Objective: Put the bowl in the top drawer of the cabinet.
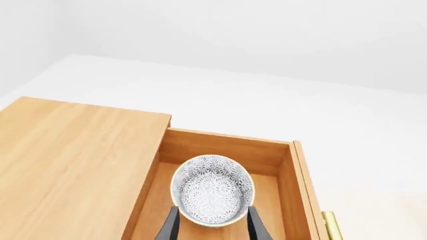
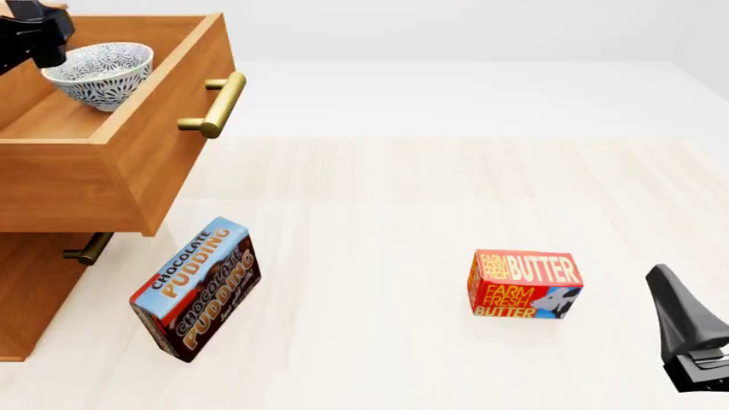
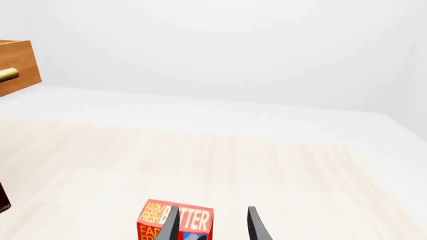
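Cabinet [image 2: 46, 290]: far left of desk [image 2: 433, 196], top drawer [image 2: 125, 162] pulled out over the lower one.

Top drawer is the landmark. Bowl [image 2: 102, 73] sits inside its box, tilted, apparently above the floor, clear of the front panel.

Left gripper [image 1: 212, 226] straddles the bowl's near rim, jaws spread about bowl-wide; gripping or just released — cannot tell.

Step in hand, judged: release. Lower until the bowl rests flat, open fully, lift straight up clear of the walls.

Right gripper [image 3: 212, 222]: well away from the drawer, jaws apart, holding nothing, near butter box [image 2: 525, 284].
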